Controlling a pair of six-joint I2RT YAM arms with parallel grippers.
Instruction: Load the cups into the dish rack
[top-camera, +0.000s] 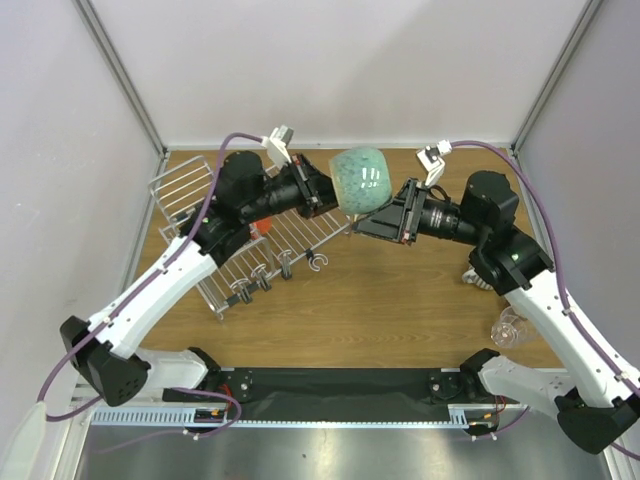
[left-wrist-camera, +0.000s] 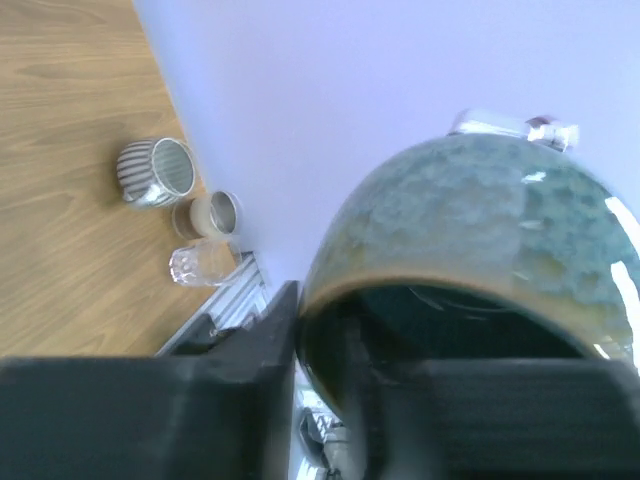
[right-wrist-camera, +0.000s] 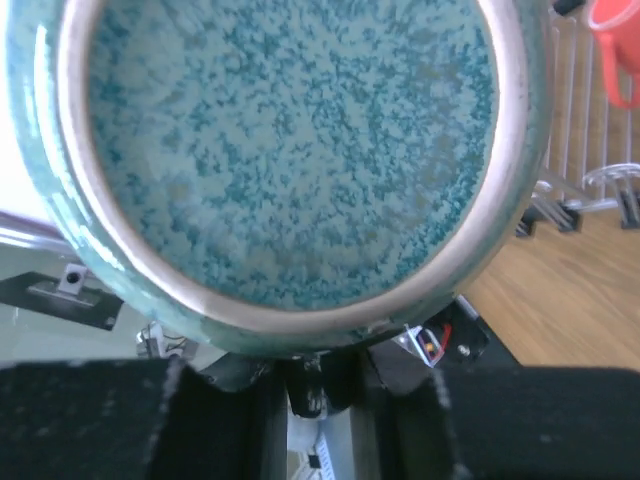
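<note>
The dark teal glazed mug (top-camera: 360, 178) hangs in the air above the right edge of the dish rack (top-camera: 188, 190), held between both arms. My left gripper (top-camera: 325, 198) is shut on its rim, one finger inside the mouth and one outside; the mug fills the right part of the left wrist view (left-wrist-camera: 470, 220). My right gripper (top-camera: 372, 224) sits against the mug's lower side. The right wrist view shows the speckled base (right-wrist-camera: 290, 150) and the fingers (right-wrist-camera: 230, 420) closed around a dark part, seemingly the handle. A red mug (top-camera: 258, 228) sits in the rack and also shows in the right wrist view (right-wrist-camera: 615, 50).
A ribbed cup (left-wrist-camera: 155, 172), a small shiny cup (left-wrist-camera: 212, 213) and a clear glass (left-wrist-camera: 200, 265) stand together on the wooden table by the right wall. The glass also shows beside the right arm (top-camera: 510, 328). Rack rods (right-wrist-camera: 580, 120) and black hooks (top-camera: 285, 265) lie below the mug.
</note>
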